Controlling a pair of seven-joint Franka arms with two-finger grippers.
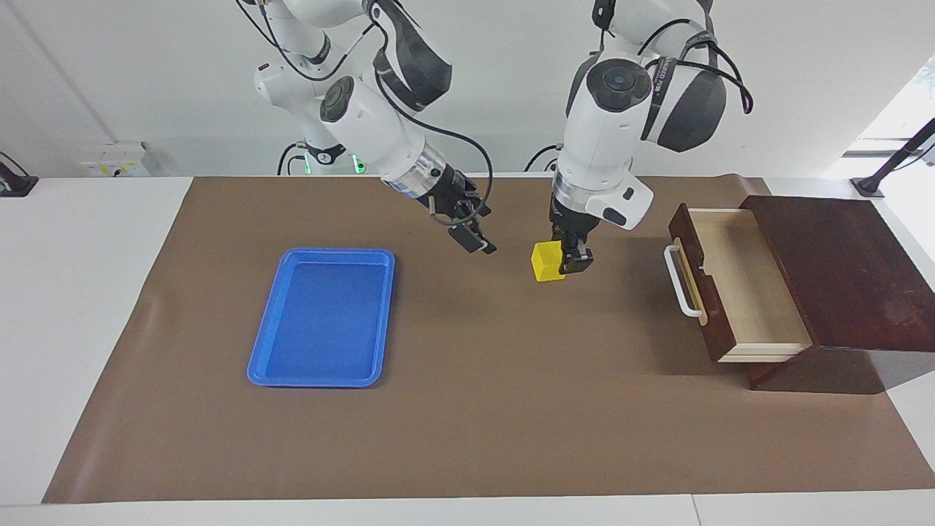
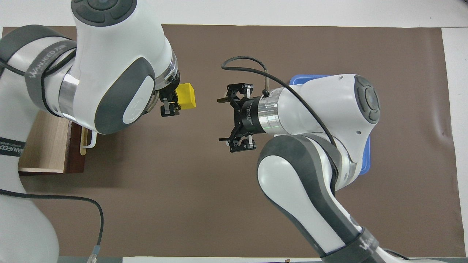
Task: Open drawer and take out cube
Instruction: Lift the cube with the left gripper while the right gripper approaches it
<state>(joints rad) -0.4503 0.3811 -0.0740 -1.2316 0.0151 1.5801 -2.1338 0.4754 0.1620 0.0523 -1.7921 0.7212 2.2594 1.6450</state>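
Left gripper (image 1: 568, 261) fingers clamped on yellow cube (image 1: 546, 261), carried above brown mat, clear of open drawer (image 1: 738, 285), likely for handover. Right gripper (image 1: 478, 242) fingers apart, beside cube, ready to receive. Blue tray (image 1: 322, 315) well apart from drawer, probable destination.

The broad brown mat (image 1: 482, 409) lies bare along its edge farthest from the robots, open to passage from end to end. Over its middle, two things hang in the air: the left gripper (image 1: 572, 261), clamped on the small yellow plastic cube (image 1: 546, 261), and at its nine o'clock in the facing view the right gripper (image 1: 478, 243), fingers spread, with a narrow clear gap between them. The shallow blue plastic tray (image 1: 319, 374) occupies the mat at eight o'clock from the cube. At three o'clock the pulled-out dark reddish-brown wooden drawer (image 1: 712, 332) juts from its dark cabinet (image 1: 840, 270), white bar handle (image 1: 679, 285) foremost, blocking that end.
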